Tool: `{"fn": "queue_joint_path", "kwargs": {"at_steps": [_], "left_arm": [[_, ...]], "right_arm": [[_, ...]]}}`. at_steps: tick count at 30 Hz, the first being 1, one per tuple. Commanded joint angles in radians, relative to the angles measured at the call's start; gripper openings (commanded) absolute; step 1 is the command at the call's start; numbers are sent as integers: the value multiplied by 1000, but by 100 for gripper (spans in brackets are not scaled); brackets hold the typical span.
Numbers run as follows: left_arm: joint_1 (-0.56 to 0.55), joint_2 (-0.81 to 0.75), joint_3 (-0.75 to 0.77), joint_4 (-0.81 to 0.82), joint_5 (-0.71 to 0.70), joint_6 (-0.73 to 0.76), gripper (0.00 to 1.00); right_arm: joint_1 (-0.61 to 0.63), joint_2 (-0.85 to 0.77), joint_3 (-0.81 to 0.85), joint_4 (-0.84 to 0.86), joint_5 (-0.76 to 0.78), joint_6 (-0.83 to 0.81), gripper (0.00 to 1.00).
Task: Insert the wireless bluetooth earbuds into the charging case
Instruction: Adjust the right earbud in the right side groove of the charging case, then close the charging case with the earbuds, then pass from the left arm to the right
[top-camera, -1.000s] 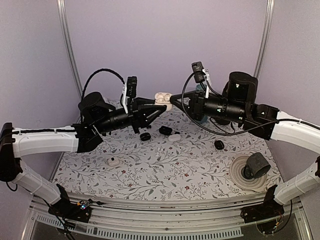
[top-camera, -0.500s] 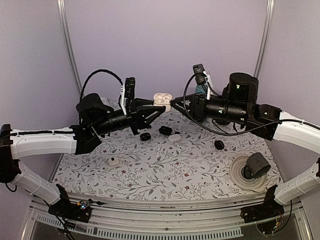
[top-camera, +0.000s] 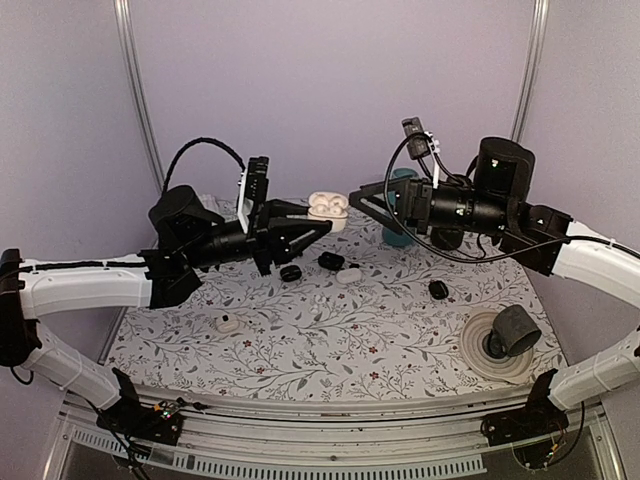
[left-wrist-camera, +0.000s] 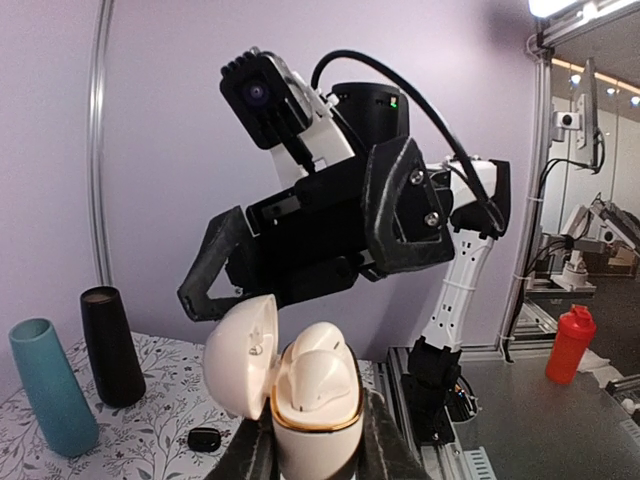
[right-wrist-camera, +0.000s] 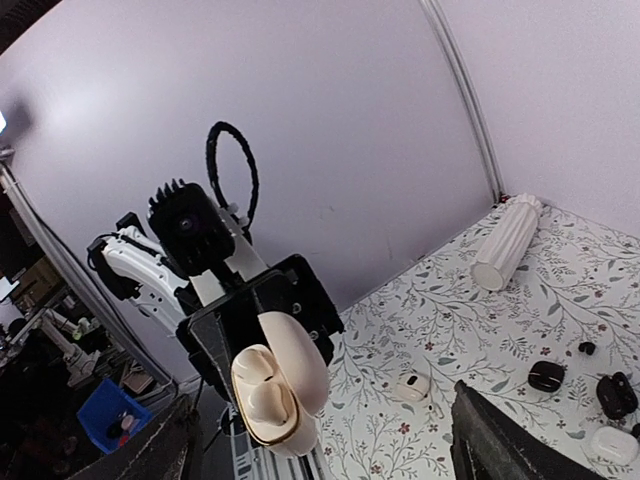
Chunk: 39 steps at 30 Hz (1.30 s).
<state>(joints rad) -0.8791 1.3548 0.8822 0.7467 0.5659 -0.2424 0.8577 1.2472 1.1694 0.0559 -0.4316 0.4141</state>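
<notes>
My left end effector (top-camera: 322, 222) grips the case (left-wrist-camera: 315, 405) aloft, lid (left-wrist-camera: 243, 355) open, earbuds (right-wrist-camera: 262, 395) sitting inside. My right end effector (top-camera: 358, 203) hangs open beside it. Tilting could spill the earbuds, and a clumsy lid push could twist the case loose.

My right claw (top-camera: 364, 203) came off the charging case (top-camera: 328, 208) — jaws went from shut to wide apart — and drew back to my right, so a clear gap opened between it and the case.
</notes>
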Motion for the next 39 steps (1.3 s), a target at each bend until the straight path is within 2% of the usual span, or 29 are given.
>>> {"fn": "queue_joint_path", "kwargs": {"at_steps": [1, 6, 15, 18, 25, 31, 34, 37, 39], "left_arm": [[-2, 26, 43, 30, 85, -34, 0], [9, 53, 55, 11, 72, -63, 0], [61, 93, 56, 10, 77, -166, 0], [64, 101, 58, 20, 83, -182, 0], [72, 98, 56, 48, 106, -211, 0], [77, 103, 51, 93, 136, -263, 0], [79, 104, 52, 98, 140, -277, 0], [81, 110, 55, 106, 145, -294, 0], [81, 116, 58, 112, 149, -304, 0]], "right_arm": [[3, 57, 26, 67, -219, 14, 89], [15, 86, 31, 114, -304, 23, 87], [38, -16, -52, 215, -249, -20, 82], [38, -18, -54, 202, -242, -24, 81], [38, -18, -65, 102, -42, -57, 75], [31, -15, -100, 108, 58, -53, 71], [26, -5, -110, 126, 41, -40, 70], [27, 20, -104, 134, 4, -36, 64], [26, 33, -101, 141, -14, -32, 56]]}}
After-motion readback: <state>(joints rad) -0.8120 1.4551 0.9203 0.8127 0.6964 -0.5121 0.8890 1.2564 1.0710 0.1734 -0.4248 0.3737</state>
